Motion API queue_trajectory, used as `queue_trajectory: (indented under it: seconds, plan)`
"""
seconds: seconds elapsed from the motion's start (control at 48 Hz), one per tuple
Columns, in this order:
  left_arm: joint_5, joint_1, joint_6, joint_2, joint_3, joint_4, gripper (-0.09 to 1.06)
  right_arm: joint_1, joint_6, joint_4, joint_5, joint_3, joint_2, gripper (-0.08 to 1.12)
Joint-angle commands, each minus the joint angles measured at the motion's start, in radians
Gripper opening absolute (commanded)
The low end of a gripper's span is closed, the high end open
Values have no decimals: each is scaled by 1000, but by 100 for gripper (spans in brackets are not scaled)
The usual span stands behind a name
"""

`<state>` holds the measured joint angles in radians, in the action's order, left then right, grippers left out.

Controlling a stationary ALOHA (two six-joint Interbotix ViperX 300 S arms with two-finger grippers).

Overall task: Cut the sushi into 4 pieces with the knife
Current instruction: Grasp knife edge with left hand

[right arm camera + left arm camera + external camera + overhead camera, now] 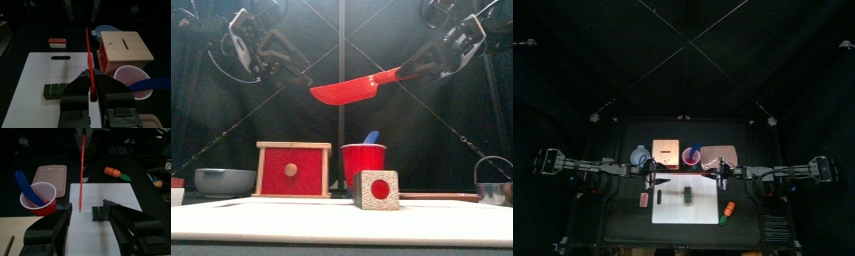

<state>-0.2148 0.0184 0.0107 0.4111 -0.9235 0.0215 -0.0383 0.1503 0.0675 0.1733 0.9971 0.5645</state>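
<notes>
Dim black booth, brightest patch the white cutting board [680, 206]

On the counter [623, 226] the sushi roll [99, 214] lies on the cutting board [687, 208] at front middle, a knife [345, 90] in the air above it, and behind the board stand, left to right, a bowl [641, 155], a box [665, 155], a cup [692, 155] and a tray [716, 156]

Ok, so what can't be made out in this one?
- How many blocks the sushi roll has: the right hand covers one end in the right wrist view, and the top view is too small.
- The metal cutter: cut off by the front view's right edge.
- Inside of the bowl: hidden by its rim in the front view.
- Blade shape of the red knife in the left wrist view: seen edge-on.
</notes>
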Motion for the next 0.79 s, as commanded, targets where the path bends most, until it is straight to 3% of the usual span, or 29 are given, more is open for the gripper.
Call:
queue_trajectory:
  seconds: [0.021,0.521,0.792]
  plan:
    - [-14,3,2,-23,32,0,88,9,0,8,12,-5,5,19]
    - [-37,29,0,-160,94,8,87,20,2,15,34,-2,-9,19]
    - [-35,46,-2,-218,132,9,78,25,2,15,35,0,-12,19]
